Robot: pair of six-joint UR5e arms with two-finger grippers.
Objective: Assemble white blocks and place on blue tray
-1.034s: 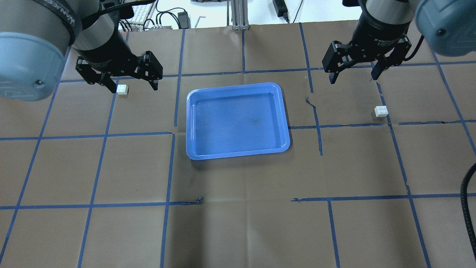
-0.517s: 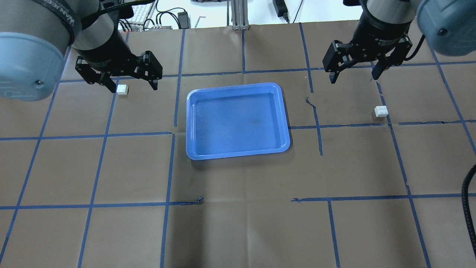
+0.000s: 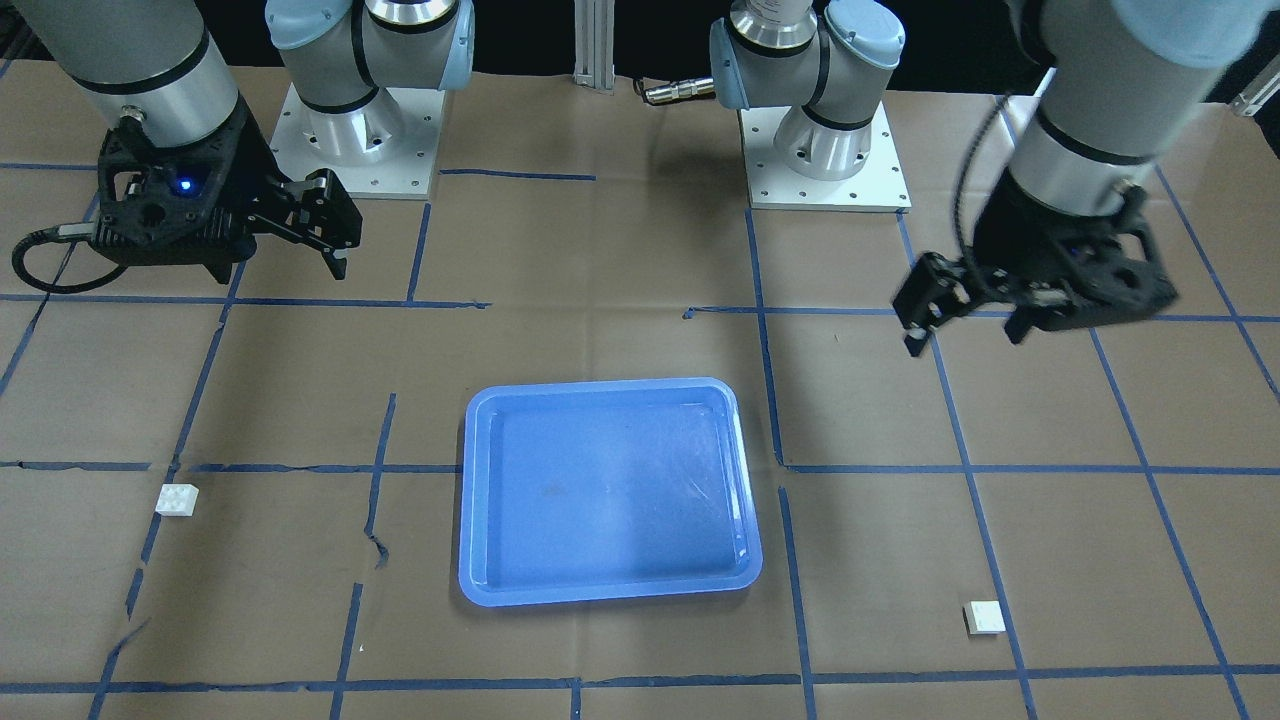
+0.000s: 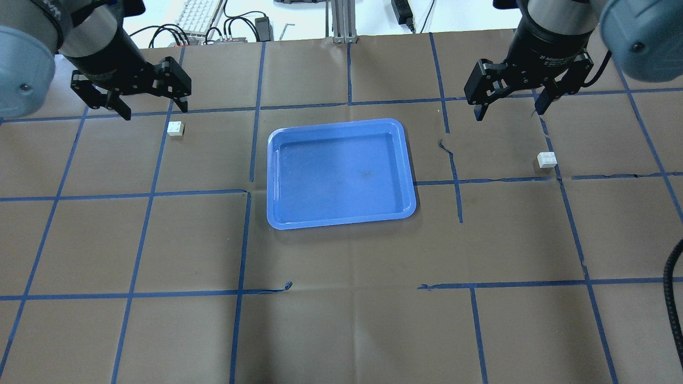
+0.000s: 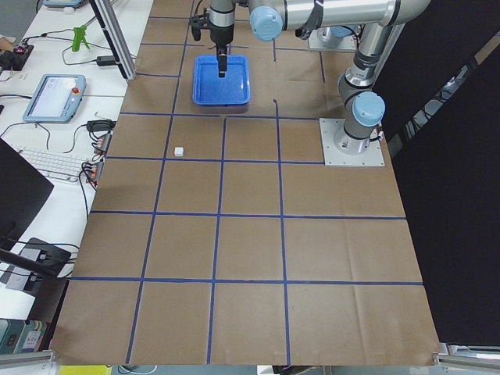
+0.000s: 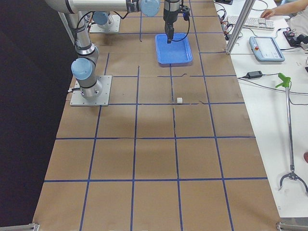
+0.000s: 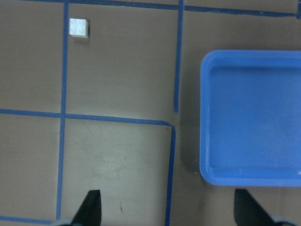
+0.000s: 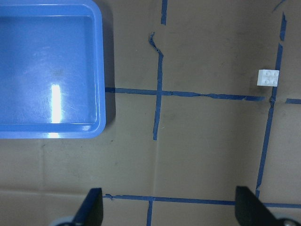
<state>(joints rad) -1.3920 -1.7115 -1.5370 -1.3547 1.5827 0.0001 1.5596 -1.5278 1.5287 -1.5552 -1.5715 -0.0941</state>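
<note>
One white block (image 4: pixel 175 128) lies on the table left of the blue tray (image 4: pixel 341 220). The other white block (image 4: pixel 547 159) lies to the tray's right. My left gripper (image 4: pixel 156 111) is open and empty, hanging just beyond the left block. Its wrist view shows that block (image 7: pixel 78 27) at upper left and the tray's rim (image 7: pixel 204 117) at right. My right gripper (image 4: pixel 508 113) is open and empty, beyond and left of the right block. Its wrist view shows that block (image 8: pixel 268 77) and the tray (image 8: pixel 101 70). The tray holds nothing.
Brown paper with a blue tape grid covers the table (image 4: pixel 341 320). The arm bases (image 3: pixel 825 150) stand at the robot's side. A keyboard and cables (image 4: pixel 203 21) lie beyond the far edge. A black cable (image 4: pixel 669 288) hangs at the right edge.
My left gripper has moved left and toward the table's far side, from its place high above the left block. It stays open. The right gripper has barely moved.
</note>
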